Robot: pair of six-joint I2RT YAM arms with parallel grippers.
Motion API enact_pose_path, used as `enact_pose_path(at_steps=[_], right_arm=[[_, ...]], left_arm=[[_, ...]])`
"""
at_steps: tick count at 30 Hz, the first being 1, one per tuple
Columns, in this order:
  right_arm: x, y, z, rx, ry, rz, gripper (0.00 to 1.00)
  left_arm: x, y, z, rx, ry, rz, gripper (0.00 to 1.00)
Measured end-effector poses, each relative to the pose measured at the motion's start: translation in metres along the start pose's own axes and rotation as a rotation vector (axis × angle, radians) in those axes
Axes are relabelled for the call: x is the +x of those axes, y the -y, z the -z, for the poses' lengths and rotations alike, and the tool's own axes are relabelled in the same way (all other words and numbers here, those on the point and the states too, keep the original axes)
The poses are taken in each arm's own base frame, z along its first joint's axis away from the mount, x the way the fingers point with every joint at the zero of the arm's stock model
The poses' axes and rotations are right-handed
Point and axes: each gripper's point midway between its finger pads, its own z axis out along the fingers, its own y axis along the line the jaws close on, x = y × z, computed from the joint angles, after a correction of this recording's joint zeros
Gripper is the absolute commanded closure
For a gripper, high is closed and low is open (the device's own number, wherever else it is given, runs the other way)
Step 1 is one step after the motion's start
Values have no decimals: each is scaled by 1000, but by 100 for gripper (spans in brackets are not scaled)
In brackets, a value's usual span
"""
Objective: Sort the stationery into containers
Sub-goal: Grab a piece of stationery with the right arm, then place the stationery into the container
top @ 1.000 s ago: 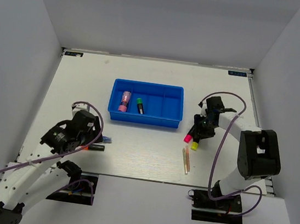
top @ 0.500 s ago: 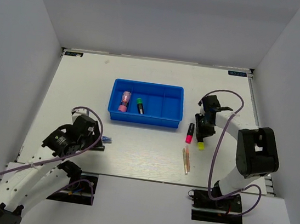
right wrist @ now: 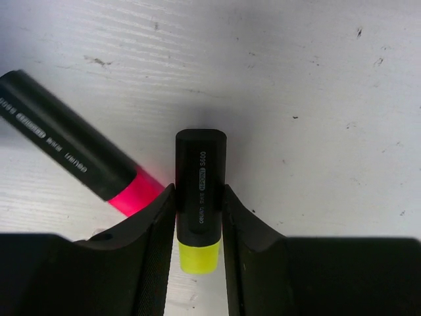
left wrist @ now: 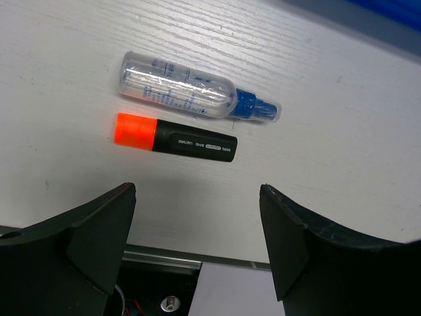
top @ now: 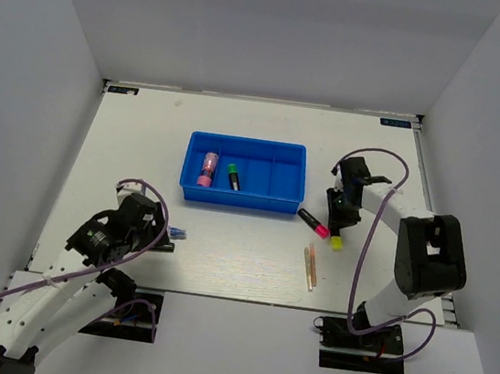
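The left gripper (left wrist: pixel 197 220) holds its matte black jaws spread above a stubby orange-capped marker (left wrist: pixel 176 138) and a clear blue-capped bottle (left wrist: pixel 191 94) on the grained white table (left wrist: pixel 342 131). The glossy blue tray (top: pixel 241 201) holds a pink tube (top: pixel 206 168) and a green-capped marker (top: pixel 233 177). The right gripper (right wrist: pixel 199 201) pinches a yellow-capped marker (right wrist: pixel 199 184) lying on the table.

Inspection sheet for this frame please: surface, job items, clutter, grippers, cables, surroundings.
Surface: white table, faint specks in the wrist views.
Job's things: blue tray holds the pink tube in its leftmost compartment and the green-capped marker in the next one. On the table: pink-capped marker, yellow-capped marker, pale sticks, orange-capped marker, clear blue-capped bottle.
Clutter: nothing seen.
Grippers: left gripper open above the orange-capped marker, holding nothing; right gripper closed on the yellow-capped marker.
Cables: purple cable loops along each arm.
Surroundings: white walls on three sides.
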Motion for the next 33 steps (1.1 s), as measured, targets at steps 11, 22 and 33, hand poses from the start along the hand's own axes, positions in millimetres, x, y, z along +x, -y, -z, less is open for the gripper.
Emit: enact_pose_path(at_steps=[11, 22, 33], right_arm=[[-78, -40, 99, -208, 303, 150, 100], [-183, -182, 173, -672, 432, 309, 100], [-211, -277, 97, -719, 328, 186, 100]], left_arm=[[5, 0, -4, -18, -37, -5, 14], [4, 4, -4, -7, -36, 28, 15], [2, 9, -2, 18, -24, 53, 16]])
